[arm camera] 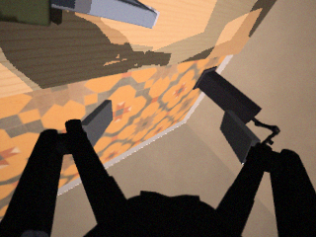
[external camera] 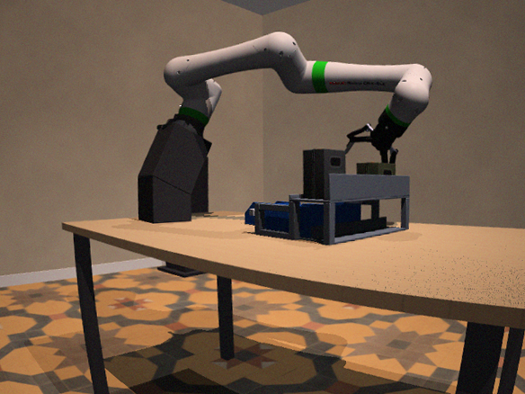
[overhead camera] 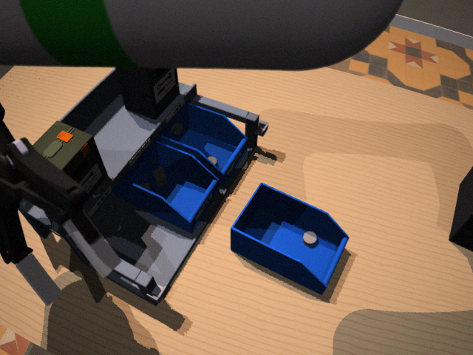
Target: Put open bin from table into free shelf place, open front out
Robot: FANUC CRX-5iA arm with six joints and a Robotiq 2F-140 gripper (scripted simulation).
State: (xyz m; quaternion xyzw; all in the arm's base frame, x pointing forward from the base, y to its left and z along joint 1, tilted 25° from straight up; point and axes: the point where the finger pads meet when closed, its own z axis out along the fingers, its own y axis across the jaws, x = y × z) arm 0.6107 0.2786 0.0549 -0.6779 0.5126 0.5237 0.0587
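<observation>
Your gripper hangs wide, holding nothing, over the shelf's top board; the blue bin sits mid-bench, beside it.

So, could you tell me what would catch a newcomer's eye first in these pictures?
Probably the bright blue open bin standing alone on the wooden table, a small grey disc lying inside it. Just to its left, two matching blue bins sit side by side in the grey shelf, with a free place beside them. In the exterior view the white arm arches over the shelf, its black hand wide open and holding nothing.
</observation>
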